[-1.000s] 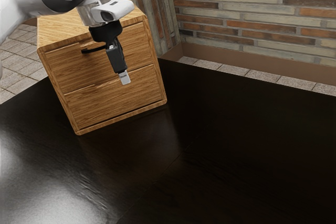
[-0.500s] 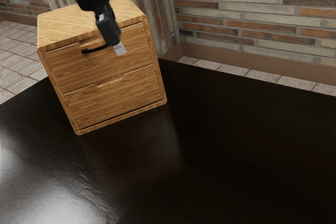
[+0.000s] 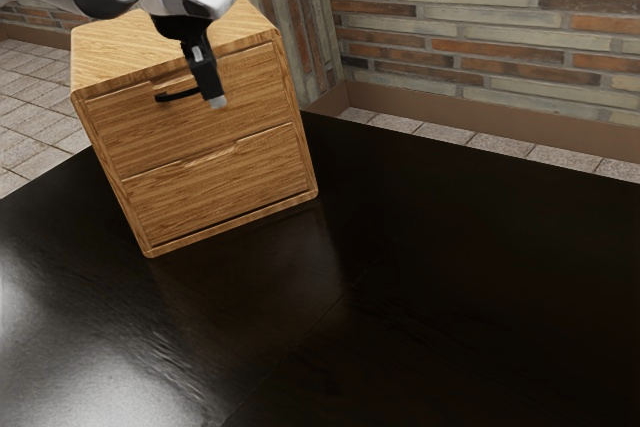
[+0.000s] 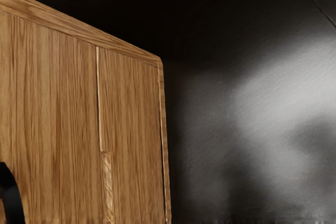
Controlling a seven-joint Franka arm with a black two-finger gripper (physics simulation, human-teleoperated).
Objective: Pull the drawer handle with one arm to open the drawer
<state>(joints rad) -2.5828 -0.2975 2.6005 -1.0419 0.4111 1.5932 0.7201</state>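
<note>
Hanging by the black handle [image 3: 175, 94], the tool [image 3: 214, 99], whose spread I cannot tell, has all the pulling left: the top drawer [image 3: 255, 82] sits flush, unopened.

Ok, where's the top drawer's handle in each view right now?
Exterior view: black handle on the top drawer, beside the gripper.
Wrist view: handle, probably the dark curve on that drawer, across the seam from the tabletop.
Shared landmark: seam between both drawers.
</note>
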